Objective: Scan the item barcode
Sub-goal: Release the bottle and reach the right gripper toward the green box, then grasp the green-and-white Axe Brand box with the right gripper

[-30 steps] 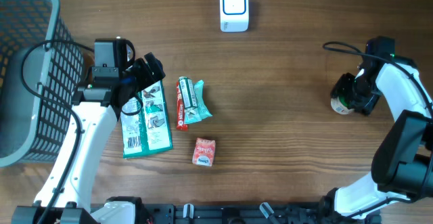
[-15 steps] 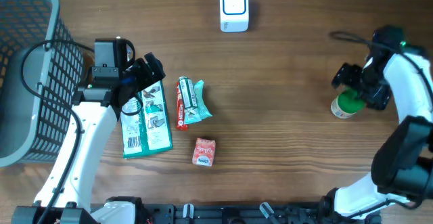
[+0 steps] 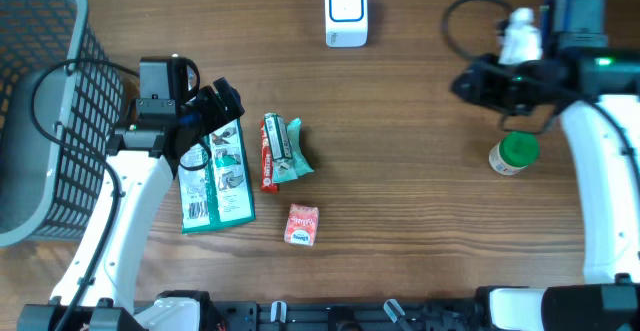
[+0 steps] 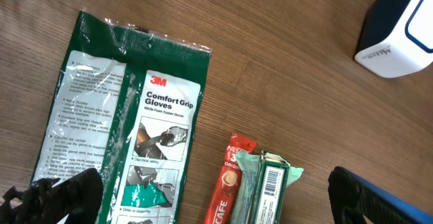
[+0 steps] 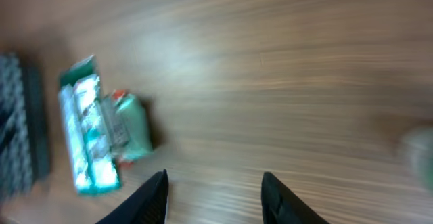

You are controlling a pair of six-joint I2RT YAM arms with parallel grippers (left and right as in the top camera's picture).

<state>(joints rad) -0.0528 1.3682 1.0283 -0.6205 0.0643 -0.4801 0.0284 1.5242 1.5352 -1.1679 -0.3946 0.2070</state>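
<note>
Hanging above the top end of the gloves pack (image 3: 216, 181), the left gripper (image 3: 224, 105) stands fully open and holds nothing. Its wrist view shows the pack directly under it, flat on the tabletop (image 3: 420, 231), printed side up. Just to the right of this gripper lie a red sachet (image 3: 268, 159) and a green packet (image 3: 290, 149), side by side and touching, and the packet shows a barcode on a white label. A small red box (image 3: 301, 225) lies further to the right and nearer to the robot, apart from them. A grey basket (image 3: 40, 121) is to the left of this gripper, well apart.

The right gripper (image 3: 466, 83) hangs above the tabletop and points toward the left gripper's side. In its wrist view, which is blurred, the two fingers are partly apart with only bare wood between them, so it grips nothing. The bottle (image 3: 513, 154), with a green cap, stands on the tabletop near this gripper, a little behind it and on the side nearer to the robot, not touching it. The white scanner (image 3: 346, 12) stands to the left of the right gripper, well apart and slightly toward the far edge of the tabletop; from the left gripper it is far ahead and to the right
</note>
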